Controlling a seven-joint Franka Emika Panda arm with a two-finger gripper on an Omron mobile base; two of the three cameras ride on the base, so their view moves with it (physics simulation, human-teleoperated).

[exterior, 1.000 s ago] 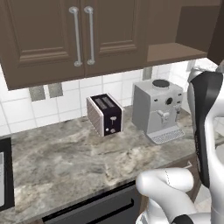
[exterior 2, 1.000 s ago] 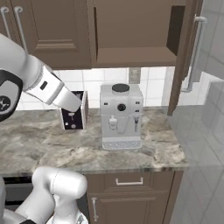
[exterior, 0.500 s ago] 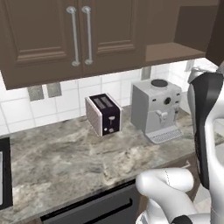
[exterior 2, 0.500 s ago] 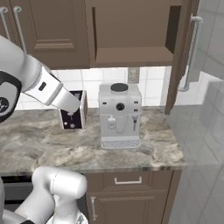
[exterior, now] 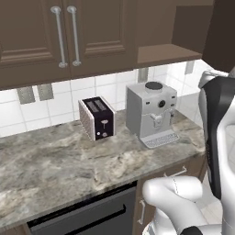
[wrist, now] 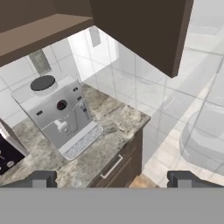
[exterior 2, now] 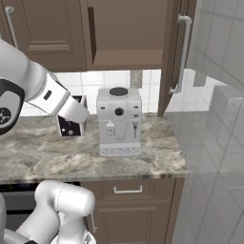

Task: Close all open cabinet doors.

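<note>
Hand point(wrist: 109, 178) spread wide, gripping nothing, bottom of hand view. Open door point(exterior 2: 177, 52) sticking out at upper right of right base view, above coffee machine point(exterior 2: 118, 121) and toaster point(exterior: 97, 118) on surface point(exterior: 55, 165).

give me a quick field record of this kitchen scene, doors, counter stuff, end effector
open door: upper cabinet door swung out, above the counter's right end, bar handle facing right
open cabinet: interior exposed above the coffee machine
closed doors: pair of upper doors left of the open cabinet
counter: marble top
coffee machine: silver, upright, below the open cabinet
toaster: black, left of the coffee machine
end effector: open, holding nothing, looking down at the counter's right end
</note>
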